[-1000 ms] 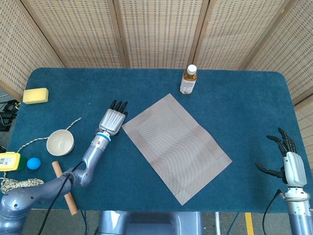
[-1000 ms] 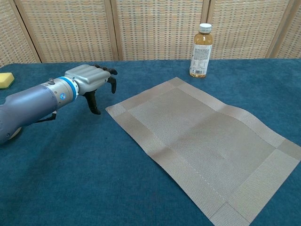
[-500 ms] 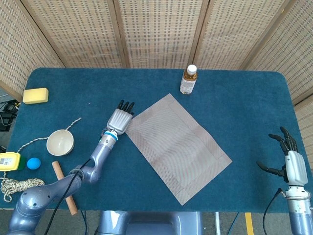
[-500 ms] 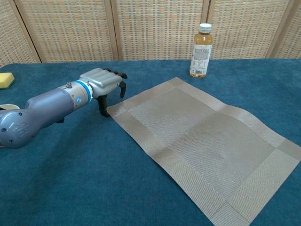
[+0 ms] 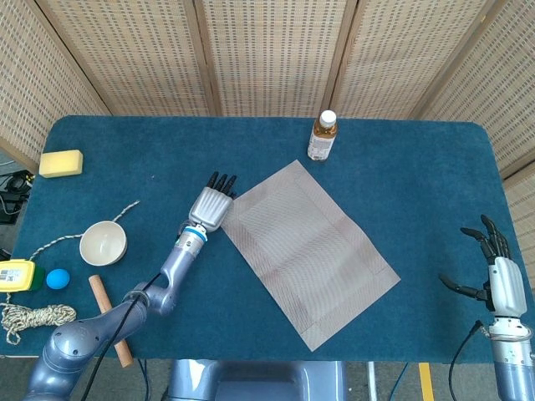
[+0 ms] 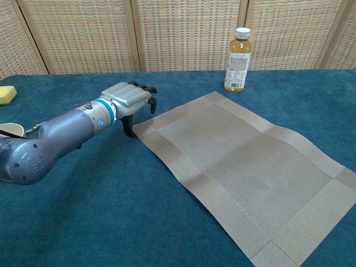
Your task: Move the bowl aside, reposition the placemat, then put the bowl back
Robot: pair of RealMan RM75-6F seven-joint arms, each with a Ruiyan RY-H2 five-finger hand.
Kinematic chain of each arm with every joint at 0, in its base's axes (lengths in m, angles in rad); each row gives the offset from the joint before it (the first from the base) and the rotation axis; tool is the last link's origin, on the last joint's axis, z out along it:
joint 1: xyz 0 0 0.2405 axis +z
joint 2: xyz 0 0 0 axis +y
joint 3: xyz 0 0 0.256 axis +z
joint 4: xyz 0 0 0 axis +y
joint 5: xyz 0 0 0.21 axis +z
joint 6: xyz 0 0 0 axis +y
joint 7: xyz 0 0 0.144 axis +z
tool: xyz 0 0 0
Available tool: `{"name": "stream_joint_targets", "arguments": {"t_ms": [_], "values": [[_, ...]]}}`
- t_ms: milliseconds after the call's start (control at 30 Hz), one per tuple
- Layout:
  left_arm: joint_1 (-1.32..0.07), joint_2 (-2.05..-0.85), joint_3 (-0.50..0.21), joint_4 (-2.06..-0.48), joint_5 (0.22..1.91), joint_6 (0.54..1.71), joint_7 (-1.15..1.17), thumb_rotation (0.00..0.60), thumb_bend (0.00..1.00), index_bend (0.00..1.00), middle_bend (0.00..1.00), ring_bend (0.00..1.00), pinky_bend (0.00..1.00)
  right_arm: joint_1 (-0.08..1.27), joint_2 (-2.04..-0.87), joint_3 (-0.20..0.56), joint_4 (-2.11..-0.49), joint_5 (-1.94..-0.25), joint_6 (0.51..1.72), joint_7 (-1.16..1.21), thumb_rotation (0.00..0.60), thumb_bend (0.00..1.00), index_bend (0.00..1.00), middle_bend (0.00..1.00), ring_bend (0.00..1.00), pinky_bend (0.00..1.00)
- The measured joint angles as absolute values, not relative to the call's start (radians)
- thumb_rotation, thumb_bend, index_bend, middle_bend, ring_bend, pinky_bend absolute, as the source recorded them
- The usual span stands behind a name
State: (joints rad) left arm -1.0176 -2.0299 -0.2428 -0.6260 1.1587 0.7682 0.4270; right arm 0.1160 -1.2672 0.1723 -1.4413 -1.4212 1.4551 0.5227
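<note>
The left hand (image 6: 132, 100), fingers curled down at the mat's (image 5: 309, 251) left corner, has pushed it rightward and turned it slightly; whether it grips, I cannot tell. The bowl (image 5: 103, 243) sits aside at the counter's left. The right hand (image 5: 498, 276) idles with fingers spread, empty.

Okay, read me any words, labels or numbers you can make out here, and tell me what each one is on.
Bottle: its label carries print, too small and blurred to read in either view.
Yellow device at the table's left edge: no markings legible.
Nothing else shows readable text.
</note>
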Motion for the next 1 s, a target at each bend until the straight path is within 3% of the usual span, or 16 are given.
{"name": "stream_joint_targets", "arguments": {"t_ms": [467,600,1000], "values": [[-1.024,-2.066,-0.225,-0.56,1.22,0.79,0.34,0.6,0.6,0.25,0.0,0.0,0.0,0.111,-1.266,0.175,-1.446,-1.434,1.477,0.551,0.6,0.22,0.24,0.0,0.0,0.0],[-1.026,-2.074,-0.219,-0.55,1.237,0.797,0.315,0.6,0.59,0.26,0.0,0.0,0.0,0.11,-1.265,0.176,-1.446,-1.436,1.481,0.557,0.6,0.21,0.24,0.0,0.0,0.0],[-1.027,-2.089,-0.208,-0.522,1.276,0.818,0.262,0.6,0.51,0.51,0.0,0.0,0.0,0.109,-1.264,0.175,-1.45,-1.438,1.483,0.563,0.6,0.21,0.24,0.0,0.0,0.0]]}}
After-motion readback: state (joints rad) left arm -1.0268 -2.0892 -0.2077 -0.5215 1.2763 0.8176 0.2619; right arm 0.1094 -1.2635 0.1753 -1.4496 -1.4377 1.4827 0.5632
